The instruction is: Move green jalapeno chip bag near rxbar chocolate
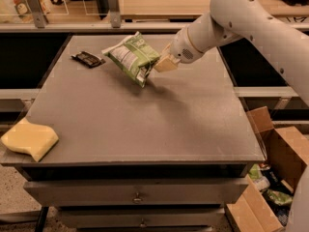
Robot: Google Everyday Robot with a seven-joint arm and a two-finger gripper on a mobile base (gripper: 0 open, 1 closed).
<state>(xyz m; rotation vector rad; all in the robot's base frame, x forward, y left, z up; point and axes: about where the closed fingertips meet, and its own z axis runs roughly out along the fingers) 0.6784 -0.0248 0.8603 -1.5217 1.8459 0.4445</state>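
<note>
— Where's the gripper (164,63)?
— Upper centre, fingers clamped on the right edge of the green jalapeno chip bag (131,57).
— And the bag?
— Tilted, seemingly clear of the table (145,124), just right of the rxbar chocolate (88,59).

Grey matte drawer table (145,129) lies beneath the gripper (160,65), clamped on the green jalapeno chip bag (133,57). Light wooden counter (159,1) behind the fingers (169,64); open brown cardboard box (285,149) below-right of them.
</note>
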